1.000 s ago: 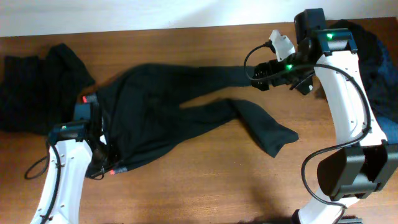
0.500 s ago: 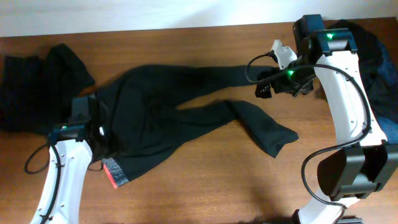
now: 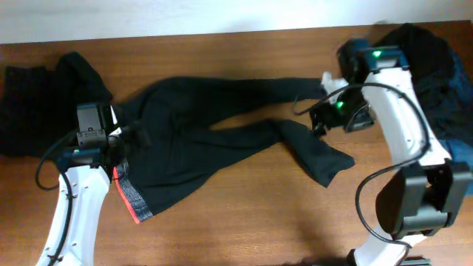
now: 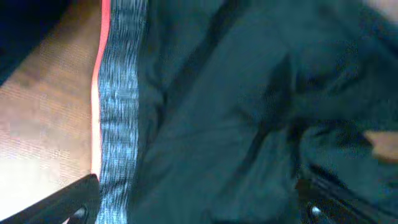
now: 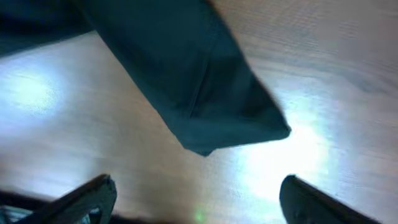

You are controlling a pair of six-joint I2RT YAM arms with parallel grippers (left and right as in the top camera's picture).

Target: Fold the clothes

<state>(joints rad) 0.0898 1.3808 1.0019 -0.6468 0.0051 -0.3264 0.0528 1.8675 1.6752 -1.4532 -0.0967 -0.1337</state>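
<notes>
since a second ago our left pincer has let go of the waistband and its jaws now stand wide apart above it, nothing between them, while the band has dropped flat onto the table; our right pincer has come away from the upper leg's end and down toward the lower leg, jaws likewise apart and empty, hovering over that leg's cuff. outward from the left pincer lie the black trousers, waist toward our left, both legs running right across the middle of the table. the upper leg lies fairly straight; the lower one bends downward and ends in a broad cuff. we judge the risk is here: with the waist no longer pinned, a pull on that cuff could drag the whole garment rather than straighten the leg, and a shallow bite could catch only the top layer. the cloth looks thin, limp and creased, its waistband grey-flecked with a red edge. further out, a dark heap sits at the far left and another pile at the far right, both still unfolded.
</notes>
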